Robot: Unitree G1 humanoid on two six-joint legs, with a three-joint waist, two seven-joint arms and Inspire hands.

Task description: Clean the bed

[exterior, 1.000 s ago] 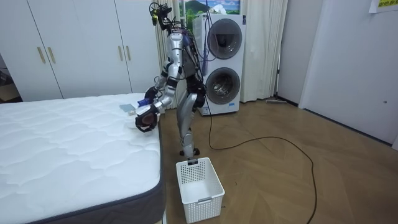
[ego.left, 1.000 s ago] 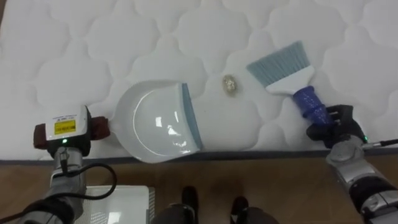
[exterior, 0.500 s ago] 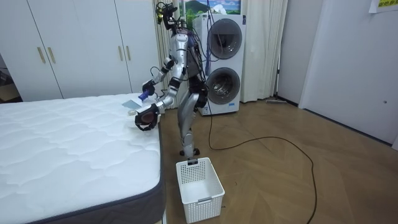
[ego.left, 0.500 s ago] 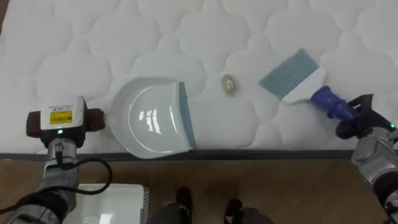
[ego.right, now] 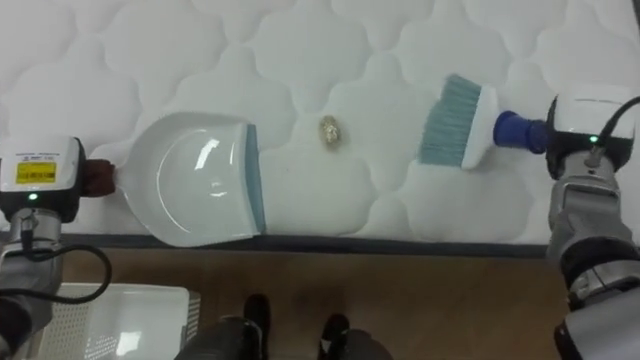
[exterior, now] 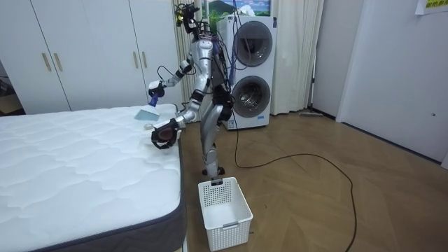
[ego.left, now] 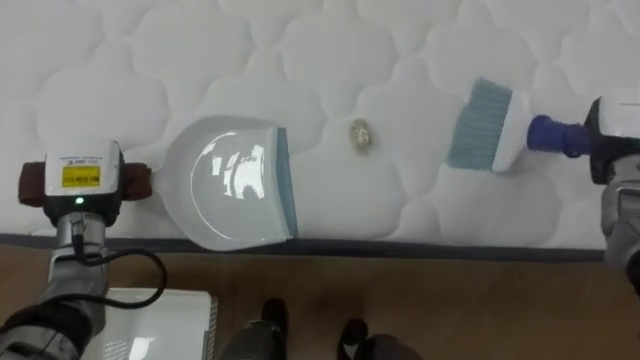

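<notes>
Brush (ego.left: pixel 490 125) hovers at right hand (ego.left: pixel 615 125), dustpan (ego.left: pixel 235 180) at left hand (ego.left: pixel 75 180); both are gripped. Sweep low, leftward, nudging the scrap (ego.left: pixel 361 136) over the pan's blue lip.

No legible text, yellow label (ego.left: pixel 80 176) on left hand (ego.left: pixel 100 192), print unreadable

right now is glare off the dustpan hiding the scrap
Left eye view: bright patches glint inside the dustpan, but the scrap lies outside it, glare-free on the mattress. Right eye view: same glint, smaller. Room view: even light over the mattress.
</notes>
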